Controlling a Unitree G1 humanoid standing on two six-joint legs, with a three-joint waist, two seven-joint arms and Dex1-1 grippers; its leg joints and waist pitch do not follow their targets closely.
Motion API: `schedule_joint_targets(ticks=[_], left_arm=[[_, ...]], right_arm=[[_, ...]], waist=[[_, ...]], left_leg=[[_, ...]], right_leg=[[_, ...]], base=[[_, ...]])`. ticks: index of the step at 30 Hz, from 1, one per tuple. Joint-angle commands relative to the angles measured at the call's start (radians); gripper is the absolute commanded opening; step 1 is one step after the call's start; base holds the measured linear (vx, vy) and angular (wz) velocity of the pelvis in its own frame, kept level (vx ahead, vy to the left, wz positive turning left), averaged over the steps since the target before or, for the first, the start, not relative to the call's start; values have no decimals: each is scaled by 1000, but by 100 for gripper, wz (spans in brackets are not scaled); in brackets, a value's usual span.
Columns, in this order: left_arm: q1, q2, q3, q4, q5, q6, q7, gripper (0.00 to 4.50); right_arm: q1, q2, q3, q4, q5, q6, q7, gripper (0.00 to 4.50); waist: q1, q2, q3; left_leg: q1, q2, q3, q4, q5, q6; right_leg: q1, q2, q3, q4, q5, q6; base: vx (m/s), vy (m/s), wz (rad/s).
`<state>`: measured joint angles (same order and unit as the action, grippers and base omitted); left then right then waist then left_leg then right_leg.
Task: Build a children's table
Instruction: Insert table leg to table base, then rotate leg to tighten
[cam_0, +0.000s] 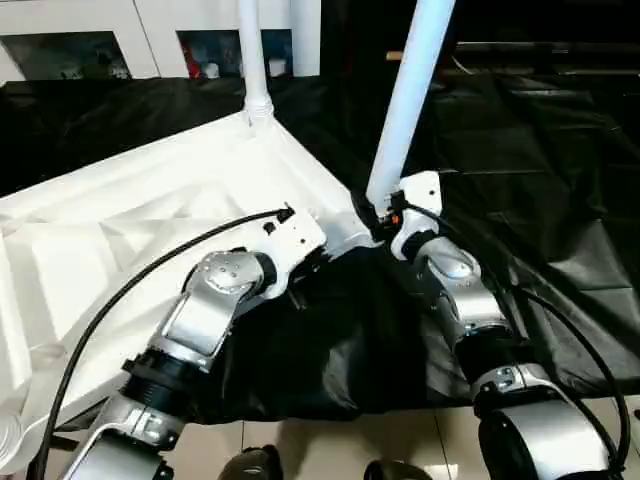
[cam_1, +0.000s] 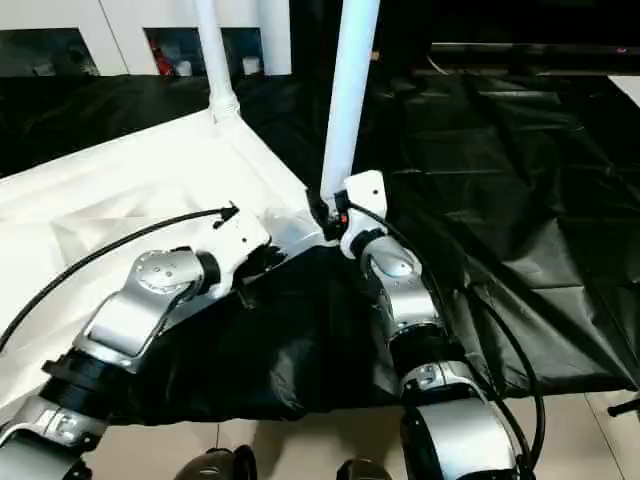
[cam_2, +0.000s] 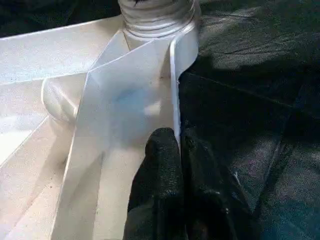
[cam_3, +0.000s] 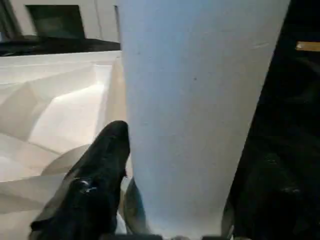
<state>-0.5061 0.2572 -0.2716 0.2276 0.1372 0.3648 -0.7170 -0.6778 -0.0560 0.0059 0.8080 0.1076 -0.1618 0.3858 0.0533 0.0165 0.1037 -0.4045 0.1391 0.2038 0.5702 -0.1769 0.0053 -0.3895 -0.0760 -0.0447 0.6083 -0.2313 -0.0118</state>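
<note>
The children's table top (cam_0: 150, 200) lies upside down, ribs up, on the black cloth. One white leg (cam_0: 252, 60) stands upright in its far corner socket. A second leg (cam_0: 405, 110) rises, leaning slightly right, from the near right corner socket (cam_2: 157, 15). My left gripper (cam_0: 303, 266) is shut on the thin rim of the top just short of that corner, its black fingers (cam_2: 160, 165) pinching the wall. My right gripper (cam_0: 385, 215) sits at the foot of the second leg (cam_3: 195, 110), right against it.
A white cabinet with glass doors (cam_0: 90, 40) stands behind the black-draped table (cam_0: 540, 150). The cloth hangs over the front edge above a pale floor (cam_0: 330, 440). A black cable (cam_0: 130, 290) arcs over my left forearm.
</note>
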Motion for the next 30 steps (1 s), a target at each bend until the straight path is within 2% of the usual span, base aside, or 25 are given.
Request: schedule_joint_targets(ticks=[1, 3, 4, 5, 7, 8, 10, 12, 15, 17, 19, 21, 23, 25, 30], left_arm=[[2, -8, -11, -15, -41, -73, -44, 0], [-2, 8, -20, 8, -46, -125, -74, 0], [-3, 14, -24, 16, -49, -147, -88, 0], [-5, 27, -23, 39, -65, -190, -130, 0], [-6, 29, -20, 47, -76, -201, -149, 0], [-4, 36, -13, 55, -107, -211, -198, 0], [-3, 43, -10, 60, -125, -222, -234, 0], [-2, 54, -7, 65, -145, -227, -275, 0], [-7, 92, -4, 93, -184, -257, -380, 0], [-11, 105, -5, 108, -191, -270, -416, 0], [-13, 109, -4, 114, -194, -276, -429, 0], [-20, 126, -2, 130, -205, -287, -480, 0], [-29, 145, -11, 146, -199, -298, -517, 0], [-31, 151, -14, 152, -199, -303, -530, 0], [-36, 164, -13, 180, -194, -331, -557, 0]], right_arm=[[30, 5, 25, 37, -5, 29, 41, 329], [36, -10, 27, 20, 0, 34, 89, 346], [38, -16, 28, 14, 0, 35, 106, 346], [63, -46, 49, -35, 10, 50, 194, 346], [74, -60, 61, -55, 12, 57, 231, 346], [102, -94, 91, -104, 22, 73, 327, 346], [120, -116, 109, -136, 31, 88, 387, 346], [141, -145, 127, -175, 44, 111, 456, 346], [187, -228, 172, -276, 72, 196, 633, 346], [200, -258, 189, -308, 80, 227, 694, 346], [204, -268, 195, -322, 83, 239, 713, 346], [222, -310, 223, -385, 109, 301, 795, 346], [237, -343, 249, -435, 130, 351, 860, 331], [242, -353, 256, -451, 132, 366, 878, 319], [252, -363, 275, -474, 116, 383, 905, 288]], waist=[[6, 12, -75], [5, 7, -75], [8, 10, -75], [11, 9, -76], [14, 10, -79], [14, 11, -79], [19, 12, -78], [27, 13, -80], [34, 13, -80], [41, 14, -78], [42, 12, -76], [44, 10, -74], [45, 4, -71], [47, 7, -71], [48, 4, -71]], left_leg=[[30, 101, -47, -49, -7, 161], [31, 100, -45, -47, -13, 169], [30, 99, -45, -46, -15, 170], [30, 98, -45, -46, -30, 172], [33, 101, -45, -45, -40, 168], [32, 101, -45, -45, -41, 167], [30, 103, -44, -45, -51, 162], [31, 105, -44, -44, -60, 157], [33, 105, -43, -44, -79, 147], [31, 105, -43, -44, -95, 144], [30, 106, -43, -46, -120, 129], [32, 106, -44, -48, -137, 116], [34, 107, -43, -51, -144, 112], [33, 107, -44, -50, -139, 110], [33, 106, -43, -48, -121, 110]], right_leg=[[41, -93, 47, -36, 206, -315], [41, -92, 47, -38, 207, -319], [42, -93, 47, -38, 204, -319], [45, -91, 46, -41, 191, -312], [43, -92, 45, -40, 182, -311], [44, -91, 45, -38, 178, -313], [45, -90, 44, -38, 156, -311], [44, -90, 44, -38, 135, -310], [40, -90, 44, -40, 104, -314], [39, -89, 44, -40, 83, -310], [37, -93, 46, -43, 43, -311], [38, -94, 47, -46, 5, -303], [36, -94, 49, -50, -19, -295], [34, -96, 49, -49, -23, -295], [33, -96, 48, -47, -10, -294]], base=[[0, 0, 0], [0, 0, 0], [0, 0, 0], [0, 0, 0], [0, 0, 0], [0, 0, 0], [0, 0, 0], [0, 0, 0], [0, 0, 0], [0, 0, 0], [0, 0, 0], [0, 0, 0], [0, 0, 0], [0, 0, 0], [0, 0, 0]])
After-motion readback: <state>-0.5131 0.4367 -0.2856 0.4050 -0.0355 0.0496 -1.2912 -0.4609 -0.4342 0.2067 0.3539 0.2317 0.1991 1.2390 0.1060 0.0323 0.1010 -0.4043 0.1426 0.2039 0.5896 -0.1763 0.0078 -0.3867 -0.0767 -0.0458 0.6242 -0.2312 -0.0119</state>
